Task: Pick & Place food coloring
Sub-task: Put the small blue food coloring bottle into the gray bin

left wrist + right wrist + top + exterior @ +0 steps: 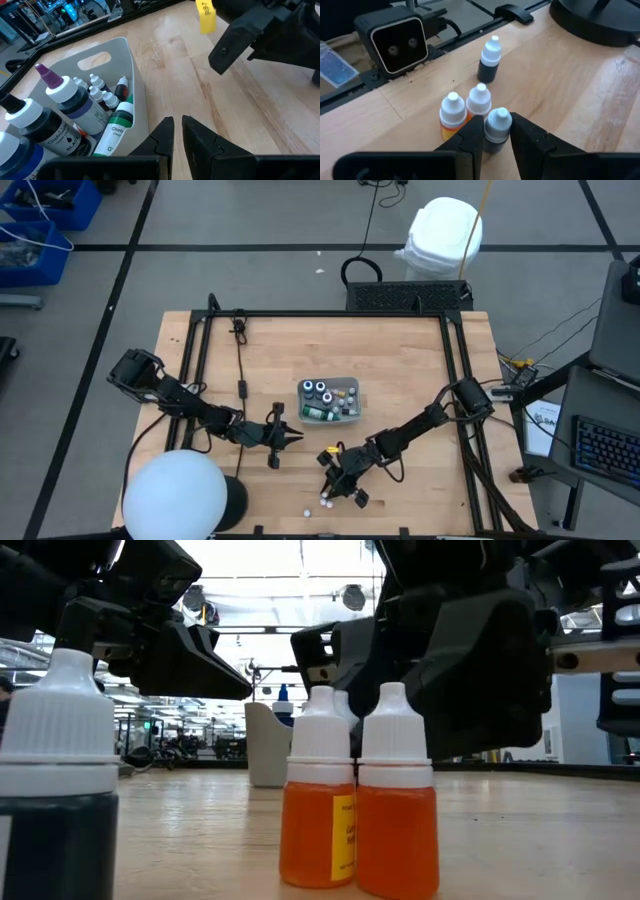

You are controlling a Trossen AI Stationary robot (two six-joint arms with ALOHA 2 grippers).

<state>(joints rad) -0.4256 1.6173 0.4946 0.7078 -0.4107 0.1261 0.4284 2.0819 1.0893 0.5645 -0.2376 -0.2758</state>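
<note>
- Spanning the scene, a pale wooden surface (400, 370) framed by black rails carries everything listed below.
- Translucent grey rectangular plastic tray (131, 65), near the middle of the surface: already stocked with several large white-capped bottles of dark colouring (67, 97), one green-labelled bottle lying on its side (116, 127) and a few tiny white-capped droppers (95, 90). Judged well along in filling.
- Right hand (496, 131), lowered near the front edge of the surface: fingers flank a tiny dark-bodied, grey-capped dropper bottle (496, 127) and sit close against its sides; firm grasp not confirmed. Judged step: pickup in progress, transfer to tray outstanding.
- Left hand (177, 131), waiting just beside the tray's outer wall: fingers nearly together, nothing between them.
- Two small orange dropper bottles with ribbed white caps (465, 112), upright, touching each other, just beyond the flanked bottle; not yet collected.
- One small dark dropper bottle, white cap (489, 62), upright, standing apart farther on; not yet collected.
</note>
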